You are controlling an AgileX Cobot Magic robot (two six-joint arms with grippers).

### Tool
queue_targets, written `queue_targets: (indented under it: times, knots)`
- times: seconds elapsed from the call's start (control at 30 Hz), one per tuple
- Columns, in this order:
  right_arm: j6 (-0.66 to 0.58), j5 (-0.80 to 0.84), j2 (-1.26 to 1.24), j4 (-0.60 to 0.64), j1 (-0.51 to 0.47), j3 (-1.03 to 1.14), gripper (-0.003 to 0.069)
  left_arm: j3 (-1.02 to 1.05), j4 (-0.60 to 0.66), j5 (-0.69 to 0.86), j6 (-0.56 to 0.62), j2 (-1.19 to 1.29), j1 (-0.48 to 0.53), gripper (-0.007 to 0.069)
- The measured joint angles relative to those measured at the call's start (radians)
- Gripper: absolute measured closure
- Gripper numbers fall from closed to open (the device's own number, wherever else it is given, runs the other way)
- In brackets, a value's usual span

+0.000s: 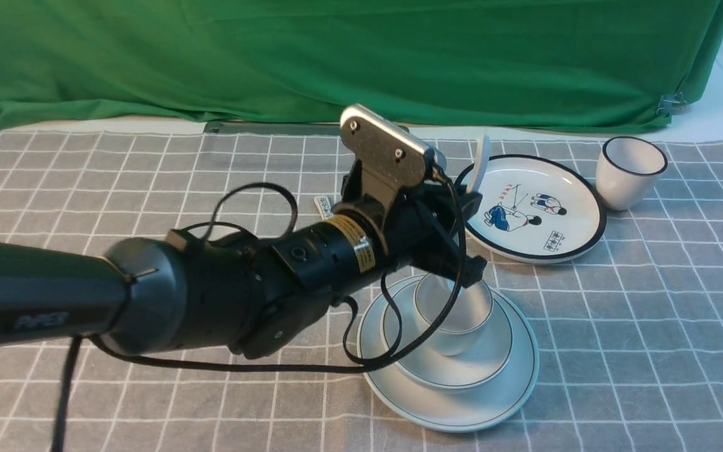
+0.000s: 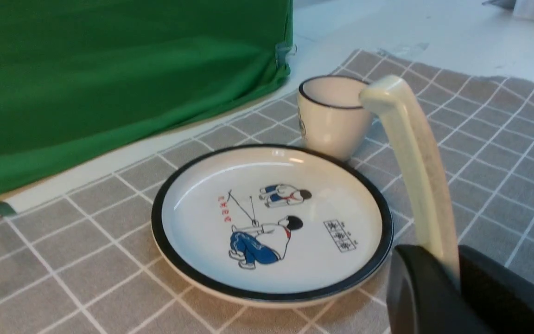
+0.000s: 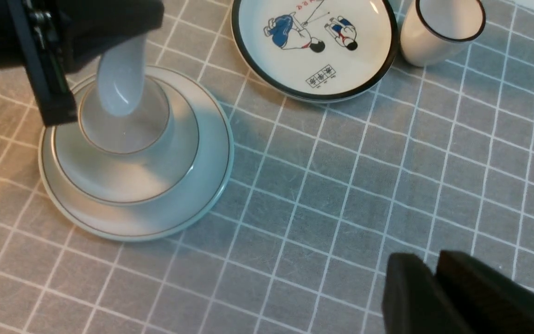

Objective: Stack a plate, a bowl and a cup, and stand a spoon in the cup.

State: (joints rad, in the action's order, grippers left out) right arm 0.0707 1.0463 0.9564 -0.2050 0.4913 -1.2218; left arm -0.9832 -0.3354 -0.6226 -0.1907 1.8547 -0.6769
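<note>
Plate: 5 o'clock in front view, bowl on it. Cup stands in bowl, toward 12 – a spoon knock could tip it. Spoon: steep, lower end over cup mouth, clenched in left tool. Early release or off-centre lowering – it flops or catches the rim. Right tool: can't tell if released or clenched.
</note>
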Motion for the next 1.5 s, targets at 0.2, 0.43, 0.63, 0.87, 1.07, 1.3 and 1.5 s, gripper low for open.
queue_targets:
  times: [0.2,0.43,0.63,0.87,1.07,1.3,1.5]
  knots:
    - [0.000,0.000,0.000,0.000,0.000,0.000,0.0534,0.000,-0.021,0.002,0.000,0.027,0.000,0.0594]
    - [0.000,0.000,0.000,0.000,0.000,0.000,0.0527,0.003,-0.040,0.024,0.000,0.035,0.000,0.0538]
    - [0.000,-0.010,0.000,0.000,0.000,0.000,0.0522,0.012,-0.041,0.027,-0.024,0.035,0.000,0.0433]
    - [0.000,-0.027,0.000,0.000,0.000,0.000,0.0521,0.025,-0.093,0.194,-0.080,-0.059,0.000,0.0260]
    - [-0.008,-0.027,0.003,-0.001,0.000,0.000,0.0520,0.025,-0.092,0.485,-0.162,-0.274,0.000,0.0292]
    - [-0.011,-0.159,-0.174,-0.008,0.000,0.057,0.0574,0.054,-0.105,0.963,-0.179,-0.593,0.000,0.0587]
    - [-0.011,-0.520,-0.550,-0.019,0.000,0.331,0.0613,0.246,-0.110,0.992,-0.247,-0.934,0.000,0.0617]
